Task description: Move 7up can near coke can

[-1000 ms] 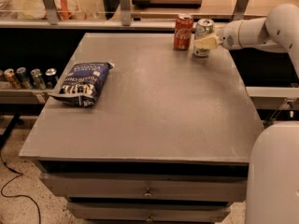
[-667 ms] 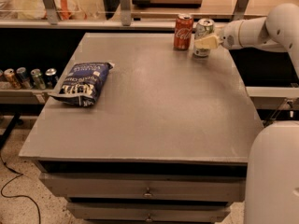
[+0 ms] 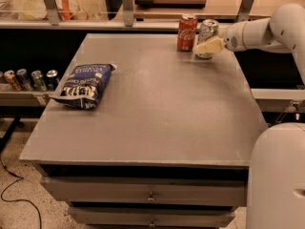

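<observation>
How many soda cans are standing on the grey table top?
2. The red soda can with white script stands at the grey table's far edge; the white-and-green soda can stands just right of it, with the gripper at its lower part. None seems hidden.

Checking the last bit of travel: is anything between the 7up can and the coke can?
Nothing visible. The 7up can is beside the coke can, only bare table between; the gripper is at the 7up can's front.

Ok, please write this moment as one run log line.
gripper: at 7up can, table far edge | 7up can: upright, beside coke can
</observation>
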